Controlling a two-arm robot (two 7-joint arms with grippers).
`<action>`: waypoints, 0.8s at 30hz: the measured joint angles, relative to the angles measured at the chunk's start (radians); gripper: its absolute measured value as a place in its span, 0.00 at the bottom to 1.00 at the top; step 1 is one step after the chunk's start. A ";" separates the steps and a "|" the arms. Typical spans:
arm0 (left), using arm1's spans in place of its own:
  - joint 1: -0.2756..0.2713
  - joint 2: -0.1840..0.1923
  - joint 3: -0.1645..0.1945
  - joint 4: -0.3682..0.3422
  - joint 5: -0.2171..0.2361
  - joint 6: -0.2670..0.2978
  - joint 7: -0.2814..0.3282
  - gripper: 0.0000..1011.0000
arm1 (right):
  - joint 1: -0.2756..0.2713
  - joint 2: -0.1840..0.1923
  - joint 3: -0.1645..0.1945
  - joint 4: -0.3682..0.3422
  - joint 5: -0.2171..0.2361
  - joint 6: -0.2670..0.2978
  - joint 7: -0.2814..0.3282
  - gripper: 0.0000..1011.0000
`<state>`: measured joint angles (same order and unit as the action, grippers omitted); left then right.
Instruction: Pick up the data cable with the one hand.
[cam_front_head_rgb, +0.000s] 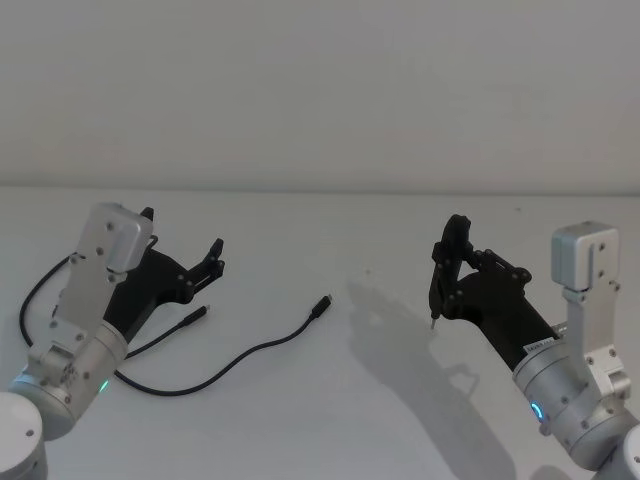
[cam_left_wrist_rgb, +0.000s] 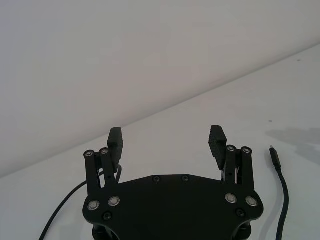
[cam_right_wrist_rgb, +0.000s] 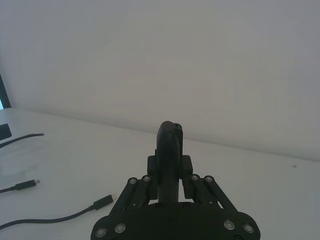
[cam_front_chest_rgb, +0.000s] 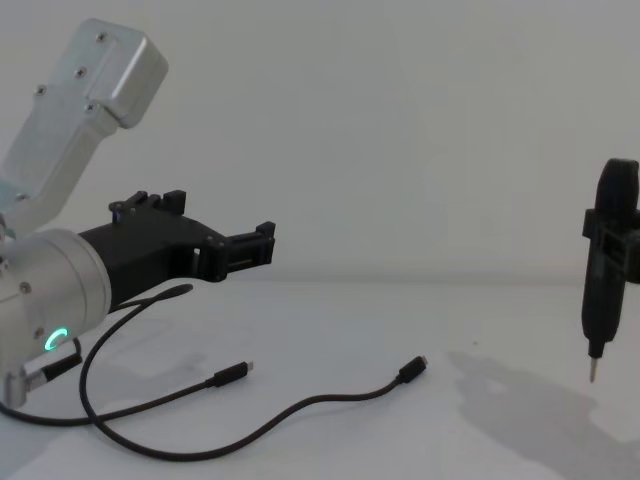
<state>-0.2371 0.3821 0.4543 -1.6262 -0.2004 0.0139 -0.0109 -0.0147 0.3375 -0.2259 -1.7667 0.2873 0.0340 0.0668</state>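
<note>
Spreading wide apart, the blocky black fingers (cam_left_wrist_rgb: 116, 141) of the black two-fingered left gripper (cam_left_wrist_rgb: 166, 137), with its thick silver wrist and green ring, hover empty. Below and just past their tips, the long thin black data cable (cam_front_head_rgb: 255, 352) lies in loose curves on the matte white table (cam_front_head_rgb: 400, 420), a small metal-tipped plug at each end. Well apart, the blue-ringed black right gripper (cam_right_wrist_rgb: 170, 132) has its fingers closed around a black screwdriver. A plain pale wall (cam_front_head_rgb: 320, 90) stands behind.

The left gripper (cam_front_chest_rgb: 220, 220) hovers with fingers spread above the data cable (cam_front_chest_rgb: 300, 408) lying looped on the table (cam_front_chest_rgb: 420, 445).
</note>
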 joint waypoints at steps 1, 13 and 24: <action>0.000 0.000 0.000 0.000 0.000 0.000 0.000 0.99 | 0.000 0.000 0.000 0.000 0.000 0.000 0.000 0.27; 0.000 0.000 0.000 0.000 0.000 0.000 0.000 0.99 | 0.000 0.000 0.000 0.000 0.000 0.000 0.000 0.27; 0.000 0.000 0.000 0.000 0.000 0.000 0.000 0.99 | 0.000 0.000 0.000 0.000 0.000 0.000 0.000 0.27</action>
<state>-0.2371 0.3821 0.4542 -1.6262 -0.2004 0.0139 -0.0109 -0.0147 0.3375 -0.2258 -1.7668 0.2873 0.0340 0.0668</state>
